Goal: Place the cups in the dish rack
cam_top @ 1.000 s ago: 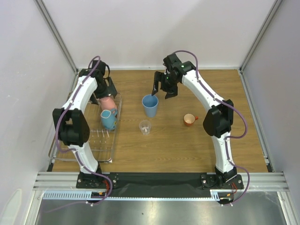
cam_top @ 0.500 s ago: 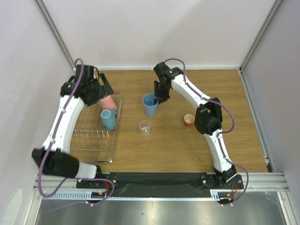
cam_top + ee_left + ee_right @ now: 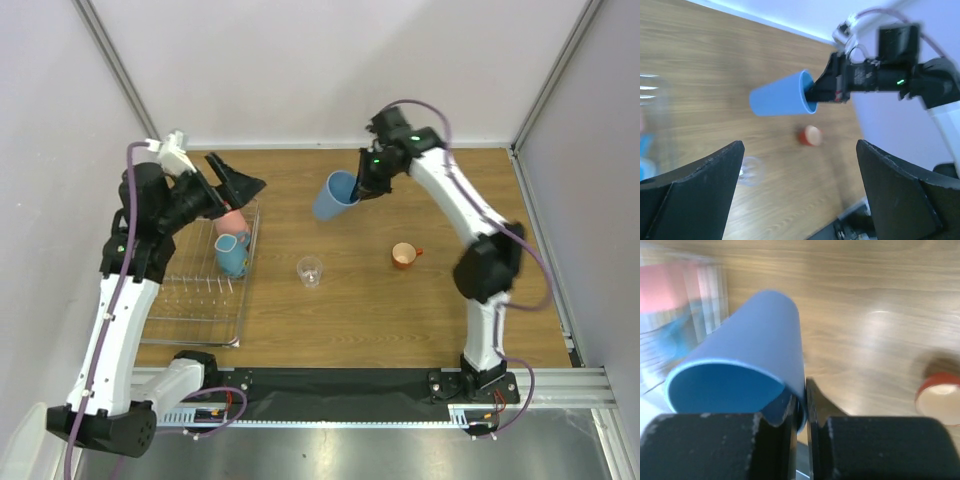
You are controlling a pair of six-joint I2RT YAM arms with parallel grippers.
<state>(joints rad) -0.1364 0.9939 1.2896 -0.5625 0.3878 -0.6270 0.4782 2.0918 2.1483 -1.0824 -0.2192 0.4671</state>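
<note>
R gripper (image 3: 360, 189) pinches the rim of the light-blue tumbler (image 3: 334, 196), one finger inside and one outside. The cup hangs tilted, off the table, far centre.

Keep the pinch firm, carry left, bottom first, to the open L gripper for handover. Pink tumbler (image 3: 232, 218) and blue-grey mug (image 3: 232, 256) occupy the dish rack far end. L gripper (image 3: 238, 181), jaws spread wide, hovers there: ready to take the cup. Clear glass (image 3: 310, 271) sits near the route, so stay high.

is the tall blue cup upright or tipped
Tipped: the blue cup leans far over, its rim pinched by the right fingers.
</note>
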